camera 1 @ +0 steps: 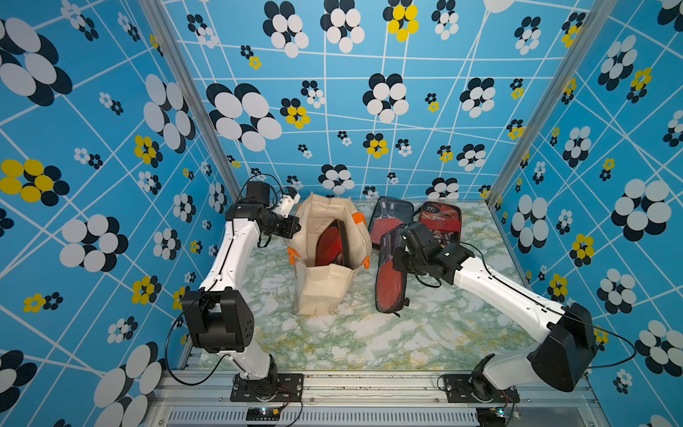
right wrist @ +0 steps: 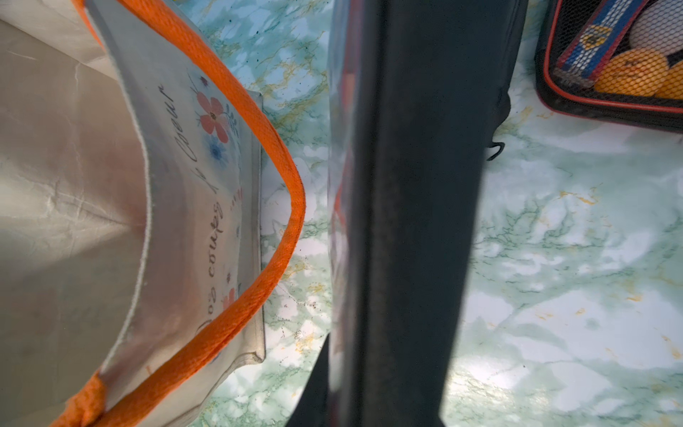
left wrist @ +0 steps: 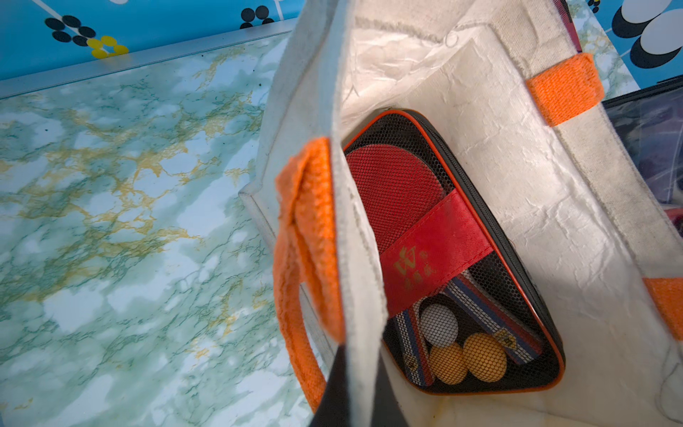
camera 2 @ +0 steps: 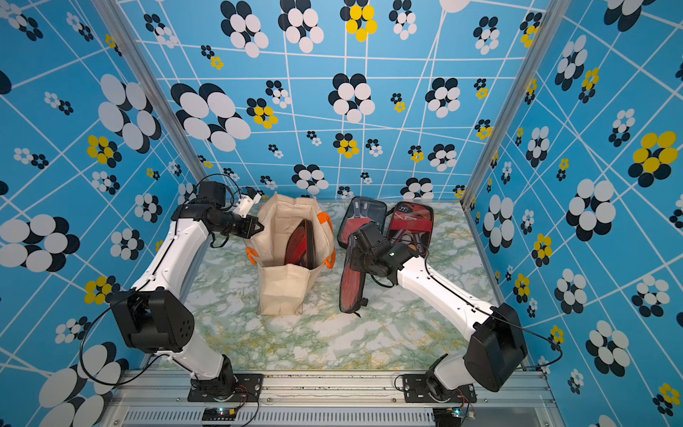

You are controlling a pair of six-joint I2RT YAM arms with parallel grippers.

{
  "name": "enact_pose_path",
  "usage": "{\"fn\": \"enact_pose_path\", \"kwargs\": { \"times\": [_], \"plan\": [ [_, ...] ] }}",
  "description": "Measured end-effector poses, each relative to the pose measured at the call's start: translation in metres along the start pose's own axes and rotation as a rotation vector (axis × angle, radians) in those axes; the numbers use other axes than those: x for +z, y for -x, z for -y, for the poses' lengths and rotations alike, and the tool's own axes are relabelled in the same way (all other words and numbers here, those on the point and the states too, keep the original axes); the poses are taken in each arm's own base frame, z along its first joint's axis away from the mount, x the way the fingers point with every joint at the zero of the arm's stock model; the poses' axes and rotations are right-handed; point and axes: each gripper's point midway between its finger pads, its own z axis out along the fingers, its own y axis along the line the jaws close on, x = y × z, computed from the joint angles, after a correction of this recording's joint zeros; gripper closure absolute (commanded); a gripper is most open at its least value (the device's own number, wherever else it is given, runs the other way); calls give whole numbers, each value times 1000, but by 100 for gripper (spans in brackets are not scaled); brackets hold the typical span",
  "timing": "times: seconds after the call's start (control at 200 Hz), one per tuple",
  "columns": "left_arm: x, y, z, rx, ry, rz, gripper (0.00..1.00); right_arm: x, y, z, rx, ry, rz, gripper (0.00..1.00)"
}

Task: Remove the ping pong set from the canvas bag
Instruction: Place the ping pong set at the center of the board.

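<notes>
Beside canvas bag (camera 1: 321,292), right hand (camera 1: 399,258) grips paddle case (camera 1: 388,288).

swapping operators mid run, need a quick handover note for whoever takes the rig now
Left hand: shut on the rim of the tall cream canvas bag with orange handles, which stands upright and open.
Right hand: shut on a long black case showing a red paddle, held on edge just right of the bag, outside it.
Done: that case is out. Two more black paddle cases lie at the back of the marble-pattern table.
Left: one black mesh case with red paddle and balls is in the bag.
</notes>
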Motion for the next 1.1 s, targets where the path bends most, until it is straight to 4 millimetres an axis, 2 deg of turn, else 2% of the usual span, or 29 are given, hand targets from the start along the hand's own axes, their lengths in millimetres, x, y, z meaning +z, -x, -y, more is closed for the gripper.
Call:
{"fn": "enact_pose_path", "kwargs": {
  "times": [0.275, 0.555, 0.845, 1.099],
  "plan": [
    [3, -1, -1, 2, 1, 4, 100, 14, -20, 0, 45, 40, -53, 100],
    [3, 0, -1, 5, 2, 8, 100, 36, -51, 11, 103, 66, -123, 100],
    [4, 0, 1, 9, -1, 7, 100, 45, -57, 8, 150, 131, -139, 100],
    [4, 0, 1, 10, -1, 7, 100, 52, -59, 10, 182, 172, -142, 95]
  ]
}}
